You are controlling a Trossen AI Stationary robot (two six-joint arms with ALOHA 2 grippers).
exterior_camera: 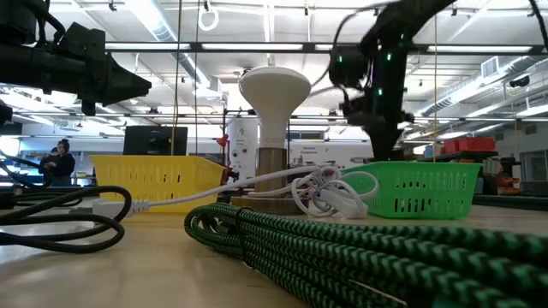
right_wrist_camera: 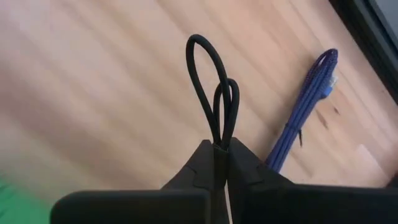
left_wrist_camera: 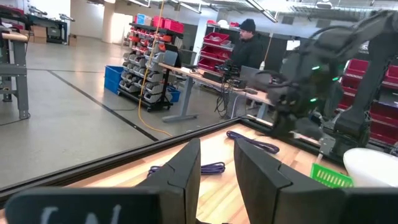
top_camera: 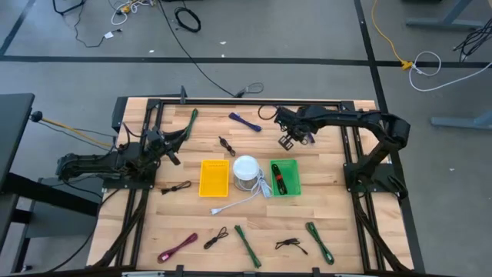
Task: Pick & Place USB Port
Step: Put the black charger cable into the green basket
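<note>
Right pincer [right_wrist_camera: 219, 149] is clenched on a looped black cable [right_wrist_camera: 214, 93], held above the bench [top_camera: 346, 231] near the far edge, with a purple cable [right_wrist_camera: 308, 109] lying just beside and the green basket [top_camera: 285, 178], white lamp-like stand [top_camera: 245, 170] and yellow basket [top_camera: 214, 177] toward the bench middle. Left pincer [left_wrist_camera: 214, 171] hangs near the left edge, fingers parted and apparently empty, nothing blocking it. Green braided cable [exterior_camera: 342, 257] fills the low view's foreground; pale marks on the left wrist mount are too blurred to read.
</note>
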